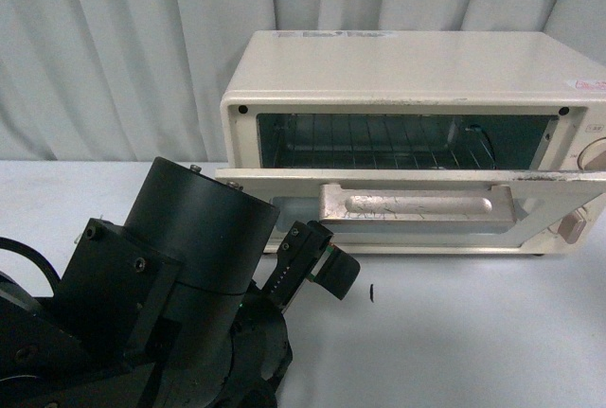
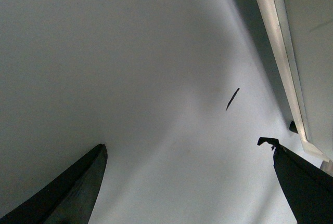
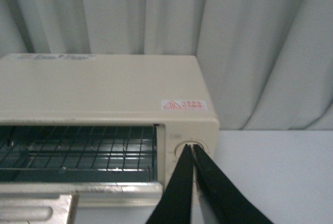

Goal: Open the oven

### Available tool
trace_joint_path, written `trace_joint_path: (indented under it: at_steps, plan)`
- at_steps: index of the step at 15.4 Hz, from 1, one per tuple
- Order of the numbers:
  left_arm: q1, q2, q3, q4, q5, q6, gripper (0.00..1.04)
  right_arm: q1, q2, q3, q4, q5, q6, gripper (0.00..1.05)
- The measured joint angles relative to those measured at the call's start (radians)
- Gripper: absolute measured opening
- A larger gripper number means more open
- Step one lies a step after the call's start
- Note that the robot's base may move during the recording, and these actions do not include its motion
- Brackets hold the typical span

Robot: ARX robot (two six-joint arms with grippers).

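- Front view: oven [image 1: 417, 72] stands at the tabletop's [image 1: 473, 332] far edge, toward the far right corner, before a curtain [image 1: 123, 48].
- Its door [image 1: 284, 181] is partly open, tilted outward, with the handle [image 1: 417, 207] on its front and the rack [image 1: 379, 143] showing inside.
- The left pincer [image 1: 312, 261] sits just in front of the door's left end, near a small dark mark [image 1: 372, 292].
- Left wrist view: the left pincer's [image 2: 183, 146] fingers [image 2: 78, 187] are spread wide over the bare tabletop, gripping nothing. The oven's edge is close beside one finger.
- Right wrist view: the right pincer [image 3: 193, 151] is closed tip to tip and empty, in front of the upper knob [image 3: 183, 148]. I cannot tell whether it touches the knob.
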Motion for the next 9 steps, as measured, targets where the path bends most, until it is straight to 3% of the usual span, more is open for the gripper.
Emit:
trace_joint_path:
  at_steps: [9]
  plan:
    - [0.0, 0.0, 0.0, 0.0, -0.003, 0.0, 0.98, -0.102, -0.282, -0.142, -0.125, -0.106, 0.019, 0.02]
